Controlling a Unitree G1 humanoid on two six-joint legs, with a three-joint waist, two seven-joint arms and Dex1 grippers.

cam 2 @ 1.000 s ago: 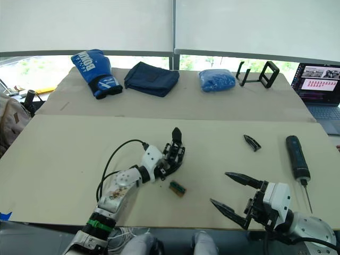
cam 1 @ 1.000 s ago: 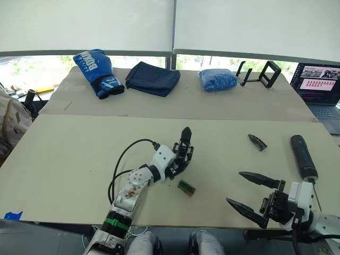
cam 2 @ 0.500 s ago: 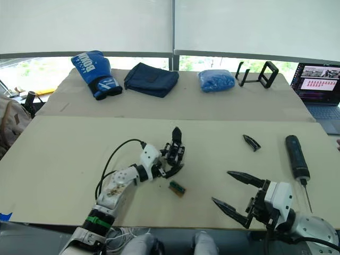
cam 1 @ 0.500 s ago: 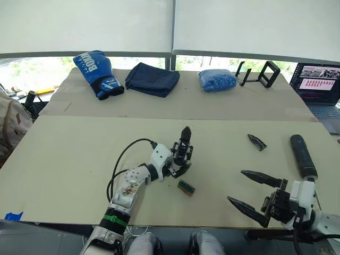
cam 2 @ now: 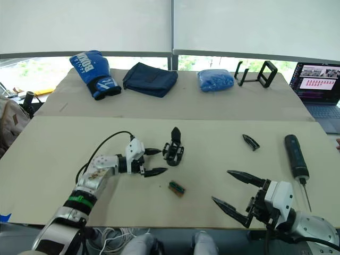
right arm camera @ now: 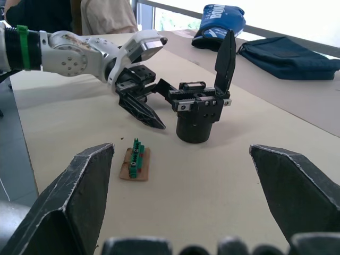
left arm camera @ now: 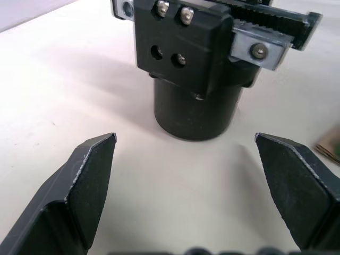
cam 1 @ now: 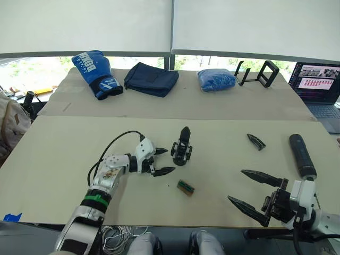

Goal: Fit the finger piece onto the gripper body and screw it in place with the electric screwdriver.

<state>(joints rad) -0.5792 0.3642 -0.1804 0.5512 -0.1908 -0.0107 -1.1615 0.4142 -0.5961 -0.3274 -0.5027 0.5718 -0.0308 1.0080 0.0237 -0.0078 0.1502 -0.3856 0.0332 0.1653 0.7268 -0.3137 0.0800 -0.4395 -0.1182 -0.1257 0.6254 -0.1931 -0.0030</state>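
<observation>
Left tool (cam 1: 162, 161) gapes empty beside the body (cam 1: 181, 147) — a careless nudge could topple it. Right tool (cam 1: 255, 192) gapes too, wedge (cam 1: 256, 141) untouched.

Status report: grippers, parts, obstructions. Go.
Left gripper open beside upright gripper body. Right gripper open, empty. Finger piece and screwdriver untouched on table. Small green block lies near body.

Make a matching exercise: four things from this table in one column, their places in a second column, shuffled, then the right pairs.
Things
1. gripper body
2. finger piece
3. electric screwdriver
4. boxing glove

Places
A. far table, robot's left
B. lying flat at the near table's right edge
C. upright just past the open left gripper
D. lying loose between the gripper body and the screwdriver

Pairs: 1-C, 2-D, 3-B, 4-A
</observation>
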